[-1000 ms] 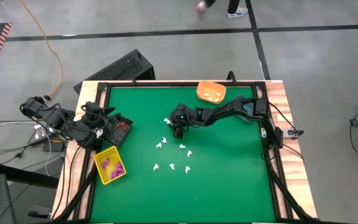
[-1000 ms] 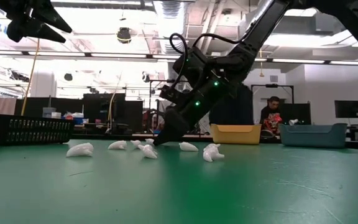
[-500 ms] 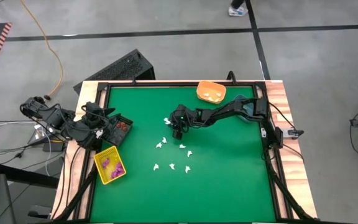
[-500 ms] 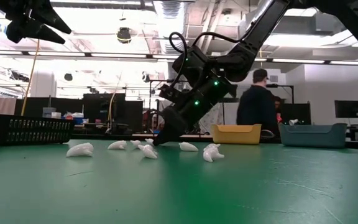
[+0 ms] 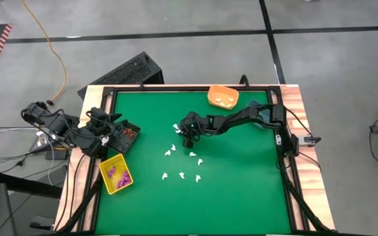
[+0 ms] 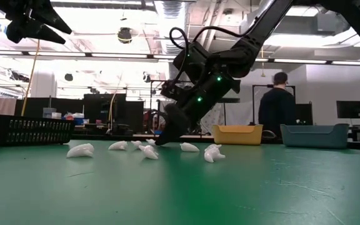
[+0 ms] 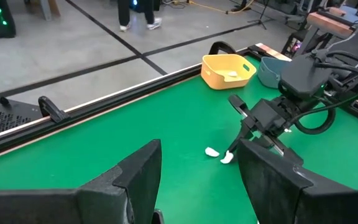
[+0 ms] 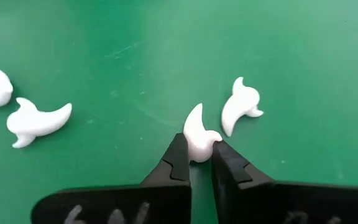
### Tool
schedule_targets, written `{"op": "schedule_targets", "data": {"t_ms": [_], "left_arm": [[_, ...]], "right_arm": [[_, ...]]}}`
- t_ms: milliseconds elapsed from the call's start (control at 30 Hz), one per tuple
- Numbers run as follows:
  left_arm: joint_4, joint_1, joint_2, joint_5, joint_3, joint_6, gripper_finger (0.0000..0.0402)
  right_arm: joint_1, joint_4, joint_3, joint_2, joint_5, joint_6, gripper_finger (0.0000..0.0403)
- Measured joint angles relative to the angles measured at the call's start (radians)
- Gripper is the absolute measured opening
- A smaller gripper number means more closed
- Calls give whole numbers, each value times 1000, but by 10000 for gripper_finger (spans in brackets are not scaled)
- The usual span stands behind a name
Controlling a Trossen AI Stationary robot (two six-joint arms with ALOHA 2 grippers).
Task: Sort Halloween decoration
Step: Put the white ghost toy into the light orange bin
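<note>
White ghost-shaped trinkets (image 5: 182, 176) of the Halloween decoration lie scattered on the green mat (image 5: 241, 183), and they also show in the low view (image 6: 80, 150). My right gripper (image 8: 199, 155) reaches low over the mat's middle (image 5: 188, 139) and is shut on one white trinket (image 8: 197, 134). A second white trinket (image 8: 240, 106) lies just beside it. My left gripper (image 7: 197, 186) waits open, raised above the table's left edge near the black bin (image 5: 126, 134). My right gripper pinches the white trinket's rounded end (image 8: 199, 148) between its two fingertips (image 8: 178, 155). The fingers slant down from the table's right side. The trinket's pointed tail (image 8: 196, 115) sticks out past the fingertips, and the trinket seems to lie on the mat.
An orange bin (image 5: 222, 96) with white pieces stands at the far edge. The yellow bin (image 5: 115, 174) with purple pieces and the black bin with reddish pieces stand at the left. A raised frame (image 5: 284, 157) rims the mat. A person (image 6: 279, 103) stands beyond the table.
My right gripper has stayed low at the same white trinket among the scattered ones. A person in the room behind the table has walked toward the right in the low view.
</note>
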Motion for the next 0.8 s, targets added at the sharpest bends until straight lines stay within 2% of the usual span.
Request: {"op": "schedule_targets", "data": {"t_ms": [400, 700, 800], "left_arm": [[-5, 0, 0, 0, 0, 0, 199], [-5, 0, 0, -1, 0, 0, 199], [-5, 0, 0, -1, 0, 0, 199]], "right_arm": [[-56, -62, 0, -115, 1, 87, 33], [-217, -302, 1, -285, 35, 88, 33], [-278, -397, 1, -334, 83, 88, 33]]}}
